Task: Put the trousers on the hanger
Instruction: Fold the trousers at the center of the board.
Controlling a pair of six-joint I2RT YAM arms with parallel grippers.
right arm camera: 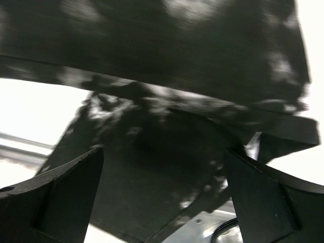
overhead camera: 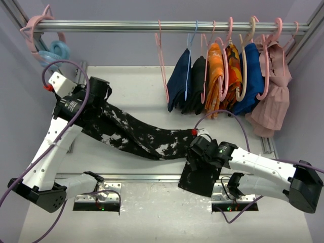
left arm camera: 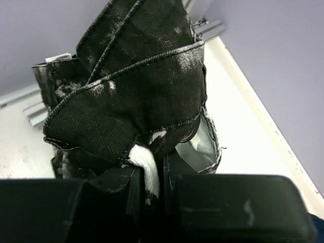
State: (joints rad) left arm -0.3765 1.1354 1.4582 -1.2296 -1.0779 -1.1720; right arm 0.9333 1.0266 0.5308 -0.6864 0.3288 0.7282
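At the near edge of the bench (overhead camera: 131,86), the right gripper (right arm camera: 162,172) hovers with its fingers wide apart and nothing pinched between them. One end of the trousers (overhead camera: 136,134) lies under it and droops over the edge. From there the garment runs in a long band across the bench to the far left, where the left gripper (left arm camera: 152,179) is clamped on a bunched fold of the fabric. Behind, on the rail (overhead camera: 126,24), the hanger (overhead camera: 163,66) hangs just left of a row of clothed hangers, well apart from the trousers. The step in hand looks like getting a two-handed hold; hanging is not yet begun. Next, I judge, the right gripper must close on its end so the band can be lifted and draped over the hanger's bar.
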